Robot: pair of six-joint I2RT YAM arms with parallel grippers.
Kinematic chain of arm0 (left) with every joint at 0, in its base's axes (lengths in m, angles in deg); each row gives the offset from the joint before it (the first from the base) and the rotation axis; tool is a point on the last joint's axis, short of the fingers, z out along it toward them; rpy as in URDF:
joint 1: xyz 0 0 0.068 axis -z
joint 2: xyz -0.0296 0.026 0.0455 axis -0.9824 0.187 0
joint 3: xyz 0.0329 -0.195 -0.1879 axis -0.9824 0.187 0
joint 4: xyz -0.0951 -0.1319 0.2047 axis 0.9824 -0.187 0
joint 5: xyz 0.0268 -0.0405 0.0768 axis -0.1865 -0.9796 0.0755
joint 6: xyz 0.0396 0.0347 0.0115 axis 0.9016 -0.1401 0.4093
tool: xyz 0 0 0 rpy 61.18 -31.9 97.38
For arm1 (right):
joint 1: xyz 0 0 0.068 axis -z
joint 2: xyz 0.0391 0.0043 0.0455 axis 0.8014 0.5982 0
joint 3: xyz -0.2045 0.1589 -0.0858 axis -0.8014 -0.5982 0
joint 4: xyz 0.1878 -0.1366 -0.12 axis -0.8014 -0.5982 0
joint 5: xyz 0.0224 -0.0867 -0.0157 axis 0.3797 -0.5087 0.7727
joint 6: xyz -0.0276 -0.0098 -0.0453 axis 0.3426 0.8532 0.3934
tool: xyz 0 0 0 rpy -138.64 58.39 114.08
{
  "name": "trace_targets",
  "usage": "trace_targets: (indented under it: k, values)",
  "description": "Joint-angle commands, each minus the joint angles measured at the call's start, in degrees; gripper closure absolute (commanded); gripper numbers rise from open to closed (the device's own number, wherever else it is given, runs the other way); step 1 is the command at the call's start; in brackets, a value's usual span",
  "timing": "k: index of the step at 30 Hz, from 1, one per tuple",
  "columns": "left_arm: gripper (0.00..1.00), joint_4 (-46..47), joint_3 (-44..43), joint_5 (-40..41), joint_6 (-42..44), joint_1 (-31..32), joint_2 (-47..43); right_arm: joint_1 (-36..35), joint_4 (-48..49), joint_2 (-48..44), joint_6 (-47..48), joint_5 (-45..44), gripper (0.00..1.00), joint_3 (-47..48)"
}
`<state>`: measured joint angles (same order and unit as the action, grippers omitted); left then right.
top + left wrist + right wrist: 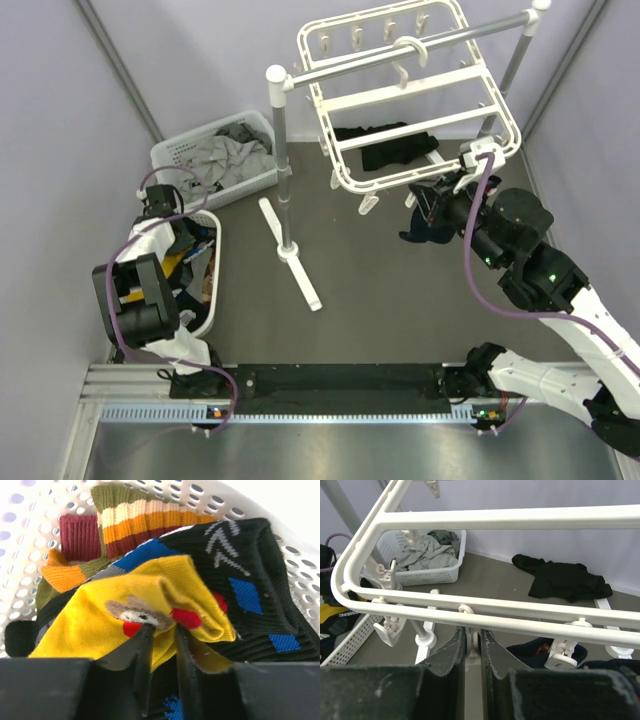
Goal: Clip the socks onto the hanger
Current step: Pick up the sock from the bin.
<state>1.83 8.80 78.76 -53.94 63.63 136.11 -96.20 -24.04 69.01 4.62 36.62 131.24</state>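
The white hanger hangs from the grey pole rack. My right gripper is at its near edge, shut on a small white clip just under the hanger's bar. A dark navy sock hangs beside it and also shows in the right wrist view. My left gripper is down in the white sock basket, closing on a fold of the yellow sock with a bear mark. A black-navy sock and a striped sock lie around it.
The grey pole rack with white feet stands mid-floor. A white basket of pale grey cloths sits at the back left. A plain black garment lies on the floor under the hanger. Other clips dangle from the frame.
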Motion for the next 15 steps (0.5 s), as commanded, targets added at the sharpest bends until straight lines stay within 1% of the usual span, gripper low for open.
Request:
trace_targets:
  k: [1, 3, 7, 15]
  values:
    - [0.76, 0.5, -2.3, -0.6, 0.4, -0.4, 0.0, 0.3, -0.2, -0.3, 0.2, 0.0, 1.00, -0.7]
    - [0.88, -0.6, -2.5, -0.6, -0.1, -0.4, -1.4, 0.3, -0.2, -0.1, 0.3, 0.2, 1.00, -0.3]
    - [0.99, -3.1, -3.9, -1.4, -0.8, -0.4, -4.7, 0.3, -0.3, -0.2, 0.6, 0.1, 1.00, 0.0]
    - [1.00, -7.7, -7.3, -3.3, -1.2, -0.4, -10.9, 0.4, -0.3, 0.2, 0.6, 0.7, 1.00, 0.1]
